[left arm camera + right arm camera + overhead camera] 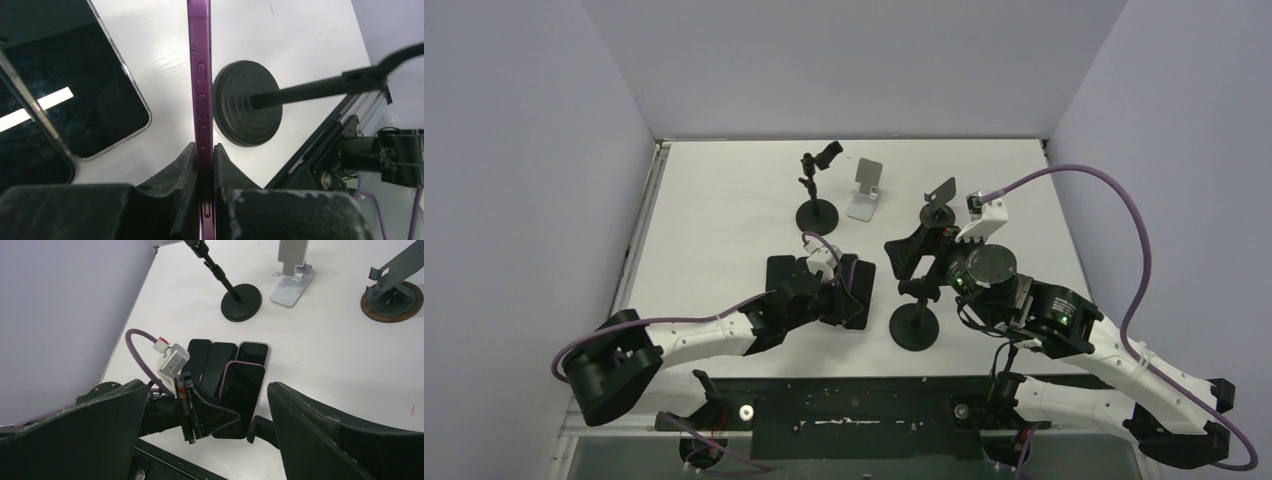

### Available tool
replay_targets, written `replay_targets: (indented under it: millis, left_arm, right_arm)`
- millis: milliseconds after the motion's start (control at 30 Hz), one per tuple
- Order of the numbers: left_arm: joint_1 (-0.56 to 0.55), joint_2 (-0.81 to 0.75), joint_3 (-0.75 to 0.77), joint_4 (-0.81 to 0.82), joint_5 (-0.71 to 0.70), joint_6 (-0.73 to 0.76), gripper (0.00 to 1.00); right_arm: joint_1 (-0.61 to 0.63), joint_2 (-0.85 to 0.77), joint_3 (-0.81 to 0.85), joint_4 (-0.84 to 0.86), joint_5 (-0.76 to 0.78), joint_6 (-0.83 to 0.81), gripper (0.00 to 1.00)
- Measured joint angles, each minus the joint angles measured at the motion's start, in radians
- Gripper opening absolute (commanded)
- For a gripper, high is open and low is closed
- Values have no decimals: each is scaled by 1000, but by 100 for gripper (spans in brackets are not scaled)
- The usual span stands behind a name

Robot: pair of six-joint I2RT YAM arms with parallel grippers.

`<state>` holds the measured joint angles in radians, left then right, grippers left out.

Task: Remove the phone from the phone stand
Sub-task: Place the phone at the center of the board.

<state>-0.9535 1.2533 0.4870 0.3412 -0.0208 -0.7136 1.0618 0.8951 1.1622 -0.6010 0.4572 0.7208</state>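
My left gripper [829, 287] is shut on a purple phone [858, 285], held on edge just above the table. In the left wrist view the phone's purple side [200, 85] with its buttons runs up between my closed fingers [180, 170]. The black phone stand [914, 325] with a round base stands just right of it, and its base [245, 110] and rod show in that view. My right gripper [914, 262] is open and empty above this stand. In the right wrist view the phone's dark screen [242, 390] shows between my wide-apart fingers [345, 435].
Other dark phones [212, 362] lie flat side by side under and left of the held phone. At the back stand a black clamp stand [816, 212], a silver folding stand [865, 190] and a stand on a round wooden base [395, 297]. White walls close the table.
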Motion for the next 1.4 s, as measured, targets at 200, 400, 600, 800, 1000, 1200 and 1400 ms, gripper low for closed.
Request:
replay_targets:
  millis: [200, 400, 600, 800, 1000, 1200, 1400]
  left_arm:
    - [0, 221, 189, -16, -15, -34, 0]
    - [0, 387, 345, -25, -37, -80, 0]
    - [0, 510, 410, -86, -55, -122, 5]
    - [8, 565, 468, -113, -53, -150, 19]
    - [26, 595, 472, -109, -37, -186, 38]
    - [34, 597, 467, -111, -34, -198, 48]
    - [46, 543, 416, -126, -38, -195, 58]
  right_arm:
    - [0, -46, -35, -14, 23, 13, 93]
    - [0, -47, -49, -38, 24, 29, 93]
    - [3, -56, -49, -42, 24, 35, 93]
    - [7, -63, -49, -45, 23, 41, 93]
    - [7, -101, -49, -45, 23, 54, 93]
    - [6, -107, -49, -45, 23, 59, 93]
    - [7, -102, -50, -47, 23, 59, 93]
